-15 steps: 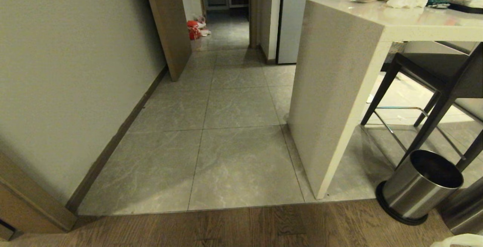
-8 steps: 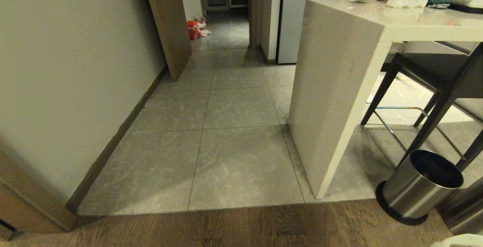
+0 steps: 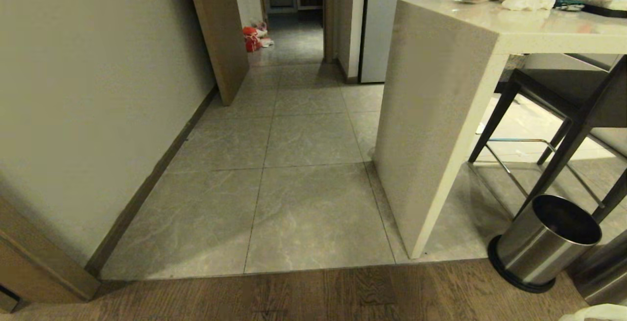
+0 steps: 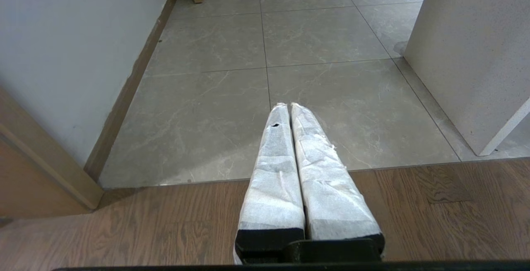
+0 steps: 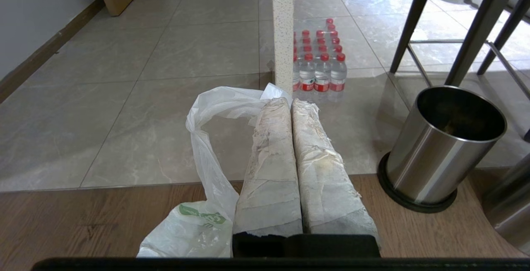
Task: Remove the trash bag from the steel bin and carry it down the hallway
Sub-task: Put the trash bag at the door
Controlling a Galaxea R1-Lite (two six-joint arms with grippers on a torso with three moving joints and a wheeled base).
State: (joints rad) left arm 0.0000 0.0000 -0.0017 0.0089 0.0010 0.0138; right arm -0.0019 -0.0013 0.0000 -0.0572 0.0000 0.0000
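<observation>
My right hand [image 5: 290, 105] is clamped shut on a loop of the trash bag [image 5: 207, 171], which hangs lower left in the wrist view, already out of the steel bin [image 5: 439, 147]. The thin, crinkly plastic could slip or tear while I carry it. My left hand [image 4: 288, 106] is closed, empty. The hallway [image 3: 294, 139] tiles look smooth.

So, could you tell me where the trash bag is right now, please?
The trash bag is out of the steel bin, hanging from the shut right pincer over the wooden floor, left of the bin in the right wrist view.
</observation>
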